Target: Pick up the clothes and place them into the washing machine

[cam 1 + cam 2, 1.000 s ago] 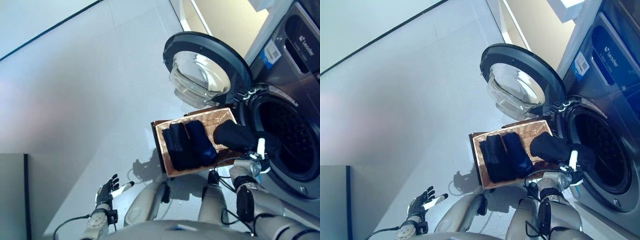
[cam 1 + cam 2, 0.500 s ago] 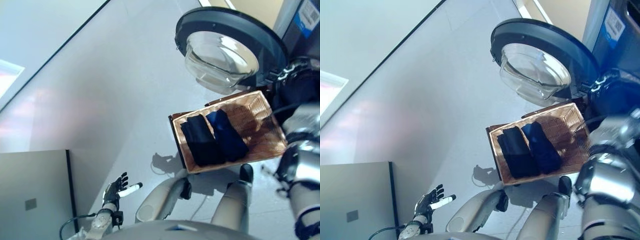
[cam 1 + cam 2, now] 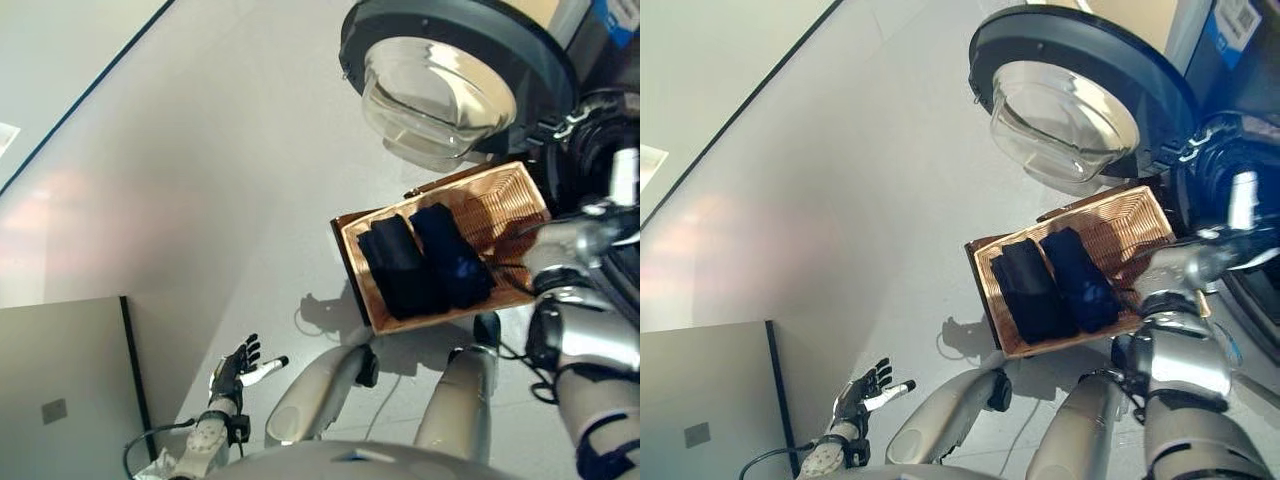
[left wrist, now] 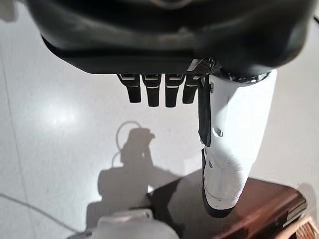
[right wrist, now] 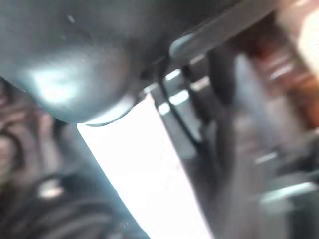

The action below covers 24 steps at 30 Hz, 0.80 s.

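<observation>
A: Take the wicker basket [image 3: 510,195] as the landmark. What sits to its left?

B: Well off to the left and nearer the robot, the left hand [image 3: 236,371] hangs over bare floor [image 3: 180,180], fingers straight and spread, thumb out, holding nothing. I'd judge it is parked there to stay clear of the work.

A: And in the basket itself?

B: Two folded dark clothes [image 3: 422,258] lie side by side in its left half. The right half shows bare weave. The basket sits on a brown wooden stool right by the washing machine [image 3: 1230,60], which looks like a choice to keep each carry short.

A: Above the basket?

B: The round door [image 3: 455,75] stands swung wide open over the basket's far edge, so the opening stays free.

A: And to the right?

B: The right hand [image 3: 622,180] is raised at the drum opening [image 3: 575,165], just past the basket's right end, white thumb up. Its fingers are slightly apart and closed on nothing, though its wrist view is a smear.

A: So what is left?

B: By my reading, the two pieces in the basket.
</observation>
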Tool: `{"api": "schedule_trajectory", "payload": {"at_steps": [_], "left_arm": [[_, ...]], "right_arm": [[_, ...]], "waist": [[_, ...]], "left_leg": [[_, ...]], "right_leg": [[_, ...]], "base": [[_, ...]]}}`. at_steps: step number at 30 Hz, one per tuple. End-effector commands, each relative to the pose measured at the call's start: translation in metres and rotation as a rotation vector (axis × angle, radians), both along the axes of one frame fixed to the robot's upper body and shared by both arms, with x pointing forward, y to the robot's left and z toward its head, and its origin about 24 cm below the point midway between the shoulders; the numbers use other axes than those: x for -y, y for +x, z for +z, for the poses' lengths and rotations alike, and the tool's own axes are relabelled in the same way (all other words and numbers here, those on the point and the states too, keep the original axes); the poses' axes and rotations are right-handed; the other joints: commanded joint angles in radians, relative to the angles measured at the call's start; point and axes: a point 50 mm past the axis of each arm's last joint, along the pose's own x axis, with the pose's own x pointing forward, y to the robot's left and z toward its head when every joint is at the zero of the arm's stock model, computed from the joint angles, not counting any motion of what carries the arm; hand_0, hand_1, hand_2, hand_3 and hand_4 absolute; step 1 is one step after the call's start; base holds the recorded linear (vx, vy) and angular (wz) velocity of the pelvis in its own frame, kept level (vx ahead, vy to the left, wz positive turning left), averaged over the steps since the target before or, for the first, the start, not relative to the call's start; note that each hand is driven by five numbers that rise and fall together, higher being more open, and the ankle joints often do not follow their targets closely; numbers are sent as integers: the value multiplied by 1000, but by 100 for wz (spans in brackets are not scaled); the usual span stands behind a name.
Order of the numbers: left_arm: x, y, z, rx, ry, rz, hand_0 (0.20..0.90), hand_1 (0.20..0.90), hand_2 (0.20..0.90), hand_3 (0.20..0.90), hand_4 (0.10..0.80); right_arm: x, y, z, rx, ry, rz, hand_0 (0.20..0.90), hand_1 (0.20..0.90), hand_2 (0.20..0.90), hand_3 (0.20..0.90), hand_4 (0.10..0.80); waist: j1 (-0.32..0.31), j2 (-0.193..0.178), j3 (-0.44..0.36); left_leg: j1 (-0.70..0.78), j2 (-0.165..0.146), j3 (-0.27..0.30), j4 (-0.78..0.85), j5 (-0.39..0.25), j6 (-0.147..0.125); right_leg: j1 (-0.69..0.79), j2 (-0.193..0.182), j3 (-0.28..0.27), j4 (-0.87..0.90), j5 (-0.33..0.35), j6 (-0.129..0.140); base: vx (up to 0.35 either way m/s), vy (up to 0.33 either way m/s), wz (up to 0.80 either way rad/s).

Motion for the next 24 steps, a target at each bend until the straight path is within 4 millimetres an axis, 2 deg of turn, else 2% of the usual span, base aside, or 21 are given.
{"api": "schedule_trajectory", "payload": {"at_steps": [1, 5, 7, 8, 10, 12, 13, 15, 16, 17, 19, 20, 22, 23, 24], "left_arm": [[-15, 2, -5, -35, 77, 31, 900, 900, 900, 900, 800], [-24, 0, -6, -56, 100, 57, 900, 900, 900, 900, 800], [-26, 0, -7, -62, 106, 62, 900, 900, 900, 900, 800], [-30, -1, -8, -76, 123, 66, 900, 900, 900, 900, 800], [-33, -1, -7, -76, 129, 70, 900, 900, 900, 900, 800], [-34, -2, -7, -79, 133, 74, 900, 900, 900, 900, 800], [-38, -3, -8, -89, 153, 68, 900, 900, 900, 900, 800], [-45, 0, -6, -83, 181, 71, 900, 900, 900, 900, 800], [-48, 0, -5, -77, 192, 79, 900, 900, 900, 900, 800], [-48, 0, -5, -77, 192, 79, 900, 900, 900, 900, 800], [-57, 4, -1, -60, 225, 92, 900, 900, 900, 900, 800], [-60, 5, 0, -60, 234, 91, 900, 900, 900, 900, 800], [-62, 6, 1, -52, 242, 92, 900, 900, 900, 900, 800], [-69, 6, 3, -48, 261, 113, 900, 900, 900, 900, 800], [-70, 7, 4, -44, 267, 114, 900, 900, 900, 900, 800]], "right_arm": [[-7, -2, -11, 2, -28, 66, 900, 900, 900, 900, 800], [-24, -6, -35, -41, 9, 126, 900, 900, 900, 900, 800], [-25, -9, -42, -62, 16, 133, 900, 900, 900, 900, 800], [-33, -14, -57, -124, 8, 175, 900, 900, 900, 900, 800], [-39, -20, -69, -181, -11, 216, 900, 900, 900, 900, 800], [-43, -21, -74, -206, -26, 239, 900, 900, 900, 900, 800], [-45, -27, -84, -335, -120, 316, 900, 900, 900, 900, 800], [-46, -29, -89, -500, -268, 392, 900, 900, 900, 900, 800], [-56, -25, -90, -501, -302, 437, 900, 900, 900, 900, 800], [-56, -25, -90, -501, -302, 438, 900, 900, 900, 900, 800], [-69, -26, -98, -607, -439, 558, 900, 900, 900, 900, 800], [-71, -25, -99, -675, -526, 596, 900, 900, 900, 900, 800], [-73, -25, -100, -687, -544, 610, 900, 900, 900, 900, 800], [-73, -30, -106, -772, -613, 637, 900, 900, 900, 900, 800], [-74, -30, -107, -786, -626, 646, 900, 900, 900, 900, 800]], "waist": [[45, -23, -40], [41, -79, -32], [40, -95, -32], [43, -129, -33], [42, -162, -32], [42, -174, -33], [44, -205, -33], [52, -230, -35], [51, -241, -33], [50, -241, -33], [58, -273, -35], [62, -282, -37], [64, -288, -35], [69, -300, -34], [72, -304, -33]], "left_leg": [[-19, -13, -6, 151, -142, -54], [-11, -4, -20, 162, -143, -55], [-13, 0, -23, 162, -135, -56], [0, 5, -33, 168, -144, -56], [8, 13, -39, 168, -146, -55], [8, 15, -42, 171, -147, -55], [17, 21, -47, 175, -149, -55], [20, 26, -54, 179, -149, -57], [23, 29, -56, 180, -149, -58], [23, 29, -57, 180, -149, -58], [26, 34, -70, 181, -146, -60], [27, 36, -74, 181, -145, -60], [26, 36, -78, 183, -145, -60], [23, 36, -85, 186, -144, -60], [20, 36, -88, 188, -144, -60]], "right_leg": [[84, 0, -53, -222, 210, -80], [106, 10, -73, -214, 204, -86], [112, 13, -81, -220, 211, -87], [136, 19, -94, -224, 203, -88], [152, 24, -106, -231, 202, -89], [158, 27, -110, -232, 201, -90], [174, 33, -120, -237, 201, -93], [188, 38, -132, -249, 206, -95], [194, 41, -136, -254, 208, -96], [195, 41, -137, -255, 208, -96], [207, 47, -150, -264, 209, -97], [211, 49, -156, -265, 208, -98], [212, 51, -161, -267, 208, -99], [214, 55, -170, -267, 208, -100], [214, 55, -173, -268, 208, -101]], "base": [[18, -102, 19], [2, -62, 15], [1, -52, 9], [29, -95, 5], [30, -79, 17], [9, -39, 8], [19, -65, 6], [10, -84, 10], [-1, -48, 7], [-6, -45, 4], [12, -80, 1], [23, -84, 12], [9, -39, 16], [8, -33, 13], [2, -43, 13]]}}
